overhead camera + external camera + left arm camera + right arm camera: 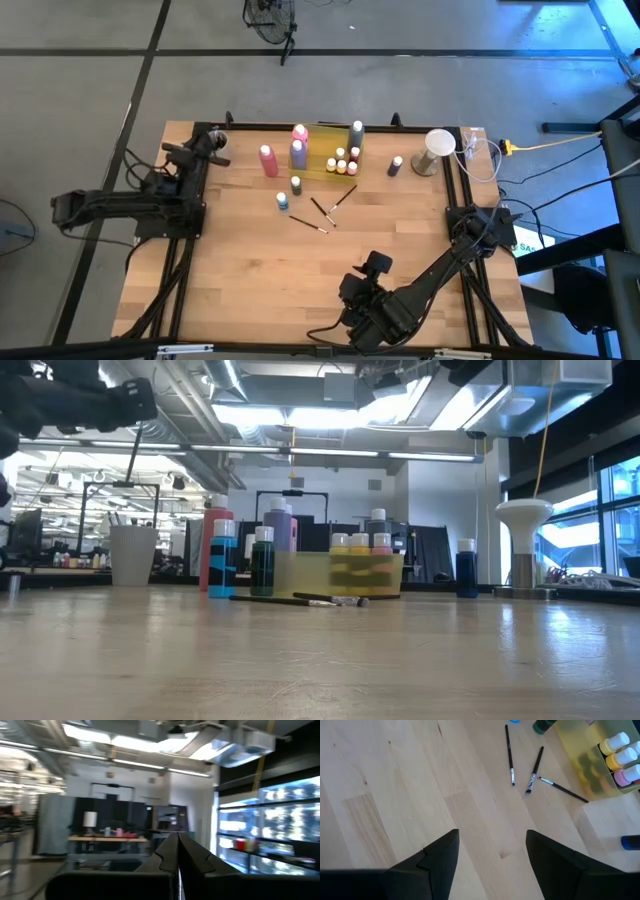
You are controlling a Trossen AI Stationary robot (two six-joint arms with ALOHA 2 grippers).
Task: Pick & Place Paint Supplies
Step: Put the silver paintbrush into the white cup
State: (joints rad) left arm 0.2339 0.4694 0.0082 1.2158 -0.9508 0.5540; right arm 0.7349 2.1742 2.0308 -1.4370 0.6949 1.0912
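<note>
While three thin dark white-tipped brushes [510,755] lie loose on the light wooden desk [250,280] near a translucent yellow tray [335,165] w/ small white-capped paint bottles [620,757], right gripper [492,852] hovers, fingers spread, empty; left gripper [177,865] fingers clenched, far-left.

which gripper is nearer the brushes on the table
Right. The right gripper hangs open just short of the brushes; the left gripper sits shut at the far left corner.

Bright overhead lights, window glare, soft blurred background.
</note>
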